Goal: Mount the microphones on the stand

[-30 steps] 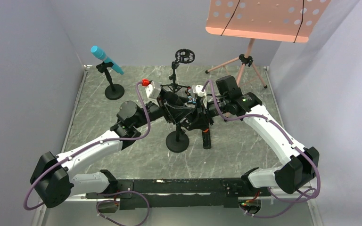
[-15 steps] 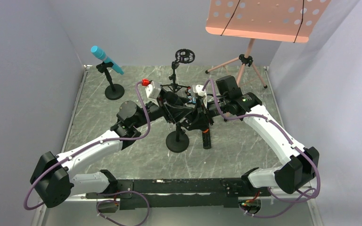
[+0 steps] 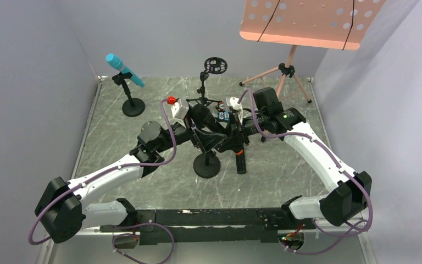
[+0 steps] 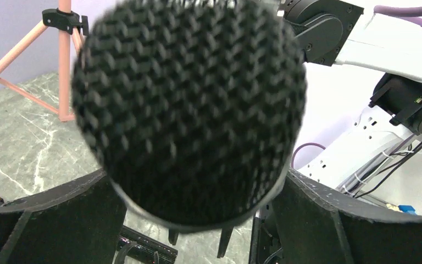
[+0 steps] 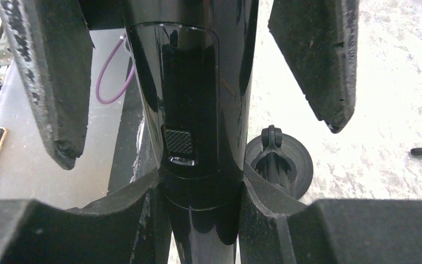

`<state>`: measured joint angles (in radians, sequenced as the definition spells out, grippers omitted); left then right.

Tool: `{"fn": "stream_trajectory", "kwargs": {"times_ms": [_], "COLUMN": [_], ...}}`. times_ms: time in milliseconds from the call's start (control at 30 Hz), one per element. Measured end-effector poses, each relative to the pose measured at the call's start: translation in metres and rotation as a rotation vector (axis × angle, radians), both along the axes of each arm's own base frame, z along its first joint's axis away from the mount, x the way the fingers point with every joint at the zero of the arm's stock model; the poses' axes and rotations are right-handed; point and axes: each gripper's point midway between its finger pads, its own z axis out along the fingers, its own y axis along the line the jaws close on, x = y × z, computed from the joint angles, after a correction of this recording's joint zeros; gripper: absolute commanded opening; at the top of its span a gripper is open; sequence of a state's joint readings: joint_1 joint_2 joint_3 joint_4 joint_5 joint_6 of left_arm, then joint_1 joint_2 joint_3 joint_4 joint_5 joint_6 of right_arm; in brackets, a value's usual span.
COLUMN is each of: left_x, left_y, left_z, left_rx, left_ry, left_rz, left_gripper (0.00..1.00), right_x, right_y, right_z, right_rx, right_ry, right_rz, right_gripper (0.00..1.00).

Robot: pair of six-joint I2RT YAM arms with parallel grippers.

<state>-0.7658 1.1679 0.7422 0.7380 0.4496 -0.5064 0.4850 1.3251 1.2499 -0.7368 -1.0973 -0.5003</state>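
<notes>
Clamped the black mesh-headed microphone (image 4: 189, 110) by its glossy barrel in the right gripper (image 5: 200, 190), above the empty stand (image 5: 279, 159). Spread the left gripper (image 4: 198, 181) wide around the head (apparently no contact). Probably risked the barrel slipping, or a misaligned push toppling the small stand.

A blurred black mesh microphone head (image 4: 189, 110) blocked most of my left wrist view, and the glossy black microphone barrel (image 5: 192, 110) ran past my right view's top and bottom edges.

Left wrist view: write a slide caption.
Mesh head of the black microphone fills the frame between fingers of the left gripper.
</notes>
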Motion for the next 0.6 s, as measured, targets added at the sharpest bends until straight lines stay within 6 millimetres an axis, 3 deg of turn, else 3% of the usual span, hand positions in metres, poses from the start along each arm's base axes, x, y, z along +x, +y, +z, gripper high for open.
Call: {"fn": "stream_trajectory", "kwargs": {"times_ms": [233,433,533,600], "left_x": [-0.0006,0.0003,0.0020,0.0032], "left_y": [0.0005,-0.0006,-0.0026,-0.0039], "left_z": [-0.0011,0.0038,0.0013,-0.0015], "left_rx": [-0.007,-0.031,-0.029,-0.023], "left_ry": [0.008,-0.004,0.007,0.014], "left_rz": [-0.001,-0.003,-0.005,-0.006], "left_gripper": [0.89,0.73,0.54,0.24], "right_x": [0.0010,0.0019,0.0014,0.0012], "right_y": [0.0004,0.0010,0.0007,0.0005], "right_z": [0.0021,0.0015,-0.0006,-0.0015], "right_rx": [0.013,0.016,0.013,0.012], "right_ry": [0.005,0.001,0.006,0.008], "right_rz": [0.000,-0.001,-0.001,-0.001], "right_gripper": [0.10,0.10,0.10,0.11]}}
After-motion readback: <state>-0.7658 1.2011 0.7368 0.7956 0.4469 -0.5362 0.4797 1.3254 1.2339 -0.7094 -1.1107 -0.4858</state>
